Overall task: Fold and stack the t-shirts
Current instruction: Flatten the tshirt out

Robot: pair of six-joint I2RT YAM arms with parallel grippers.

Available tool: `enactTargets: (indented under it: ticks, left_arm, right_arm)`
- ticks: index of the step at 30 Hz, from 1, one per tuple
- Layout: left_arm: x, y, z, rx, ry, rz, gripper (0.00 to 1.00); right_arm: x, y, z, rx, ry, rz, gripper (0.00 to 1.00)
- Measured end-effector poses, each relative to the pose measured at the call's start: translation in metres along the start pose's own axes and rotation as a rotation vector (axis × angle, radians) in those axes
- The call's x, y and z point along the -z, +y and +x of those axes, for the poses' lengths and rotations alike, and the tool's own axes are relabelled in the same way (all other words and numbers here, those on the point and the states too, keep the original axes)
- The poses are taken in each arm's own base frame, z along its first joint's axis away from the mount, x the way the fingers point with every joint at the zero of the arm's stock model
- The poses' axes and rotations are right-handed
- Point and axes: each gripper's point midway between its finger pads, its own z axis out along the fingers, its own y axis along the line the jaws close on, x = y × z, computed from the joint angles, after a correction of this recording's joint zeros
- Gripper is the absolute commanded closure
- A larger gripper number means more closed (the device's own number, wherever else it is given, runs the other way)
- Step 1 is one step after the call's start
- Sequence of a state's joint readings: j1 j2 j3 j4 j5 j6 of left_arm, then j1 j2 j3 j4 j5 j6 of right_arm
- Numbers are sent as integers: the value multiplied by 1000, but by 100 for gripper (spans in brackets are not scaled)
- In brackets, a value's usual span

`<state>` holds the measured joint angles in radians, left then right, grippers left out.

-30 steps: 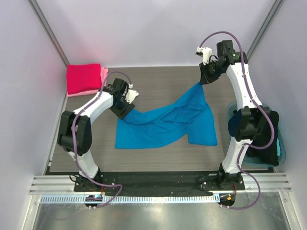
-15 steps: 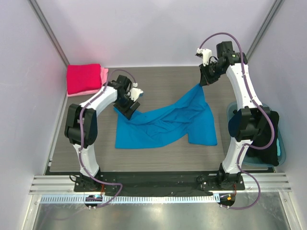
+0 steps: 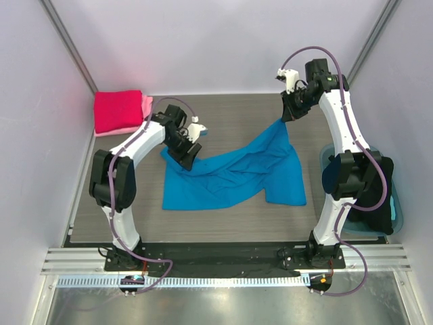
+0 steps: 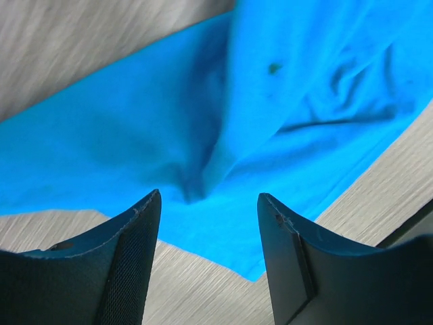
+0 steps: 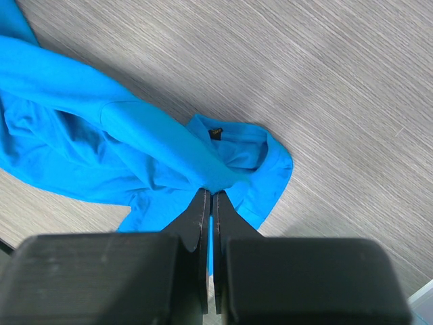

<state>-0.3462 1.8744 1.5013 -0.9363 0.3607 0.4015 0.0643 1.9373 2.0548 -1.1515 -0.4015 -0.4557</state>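
On table, one blue t-shirt (two stacked: red t-shirt, pink t-shirt)

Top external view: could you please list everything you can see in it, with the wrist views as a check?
blue t-shirt: one, bright blue, rumpled across the table's middle
red t-shirt: one, crimson, folded, far left corner, on top of the pink one
pink t-shirt: one, pale pink, folded, under the red one
tub: one, translucent blue, right edge, partly behind the right arm
table: one, grey wood-grain
left gripper: one, black, open over the blue t-shirt's far left corner
right gripper: one, black, shut on the blue t-shirt, lifting its far right part
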Motion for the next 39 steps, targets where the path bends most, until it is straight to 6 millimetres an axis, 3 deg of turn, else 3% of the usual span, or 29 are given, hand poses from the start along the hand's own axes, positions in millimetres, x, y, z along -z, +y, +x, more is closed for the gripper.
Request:
enactTargets:
  ticks: [4, 6, 7, 8, 11, 12, 15, 16, 17, 18, 20, 22, 24, 27, 30, 33, 36, 39]
  left_arm:
    - [-14, -6, 2, 4, 24, 44, 42]
    - [-24, -6, 5, 13, 48, 66, 51]
    - [-28, -5, 5, 18, 55, 74, 57]
    - [-33, -4, 4, 21, 60, 81, 73]
    - [-37, 0, -6, 21, 63, 94, 98]
    - [-36, 3, -14, 13, 55, 93, 100]
    - [-22, 15, -50, -25, -24, 49, 98]
    - [-14, 19, -64, -42, -60, 27, 90]
    - [-6, 24, -78, -60, -94, 2, 61]
    - [5, 31, -94, -85, -137, -41, 53]
    - [24, 46, -125, -104, -209, -126, 47]
    - [42, 68, -158, -125, -288, -242, 46]
    - [45, 81, -166, -115, -311, -311, 47]
    - [30, 88, -140, -81, -270, -352, 56]
    - [12, 76, -77, -36, -156, -336, 60]
    - [12, 60, -23, 11, -77, -323, 57]
    - [23, 62, -7, 50, -81, -334, 54]
    - [34, 80, -3, 140, -112, -342, 52]
  right_arm:
    - [0, -1, 0, 0, 3, 6, 99]
    - [0, -1, 1, 0, 4, 8, 99]
    - [0, -2, 1, 1, 4, 10, 99]
    - [0, -2, 1, 0, 5, 11, 99]
    - [0, -3, 1, 1, 7, 16, 99]
    - [0, -3, 1, 1, 7, 17, 99]
    - [0, -4, 1, 2, 9, 24, 99]
    - [0, -5, 1, 2, 10, 28, 99]
    - [1, -6, 2, 3, 11, 31, 99]
    - [1, -6, 2, 3, 11, 34, 99]
    - [0, -7, 2, 3, 12, 40, 99]
    - [0, -8, 3, 3, 15, 42, 99]
    - [0, -9, 3, 3, 16, 46, 99]
    - [0, -9, 2, 4, 15, 50, 99]
    - [0, -10, 2, 5, 14, 51, 99]
    - [-2, -10, 3, 4, 15, 50, 99]
    - [-3, -10, 5, 2, 19, 48, 99]
    - [-3, -10, 4, 2, 18, 48, 99]
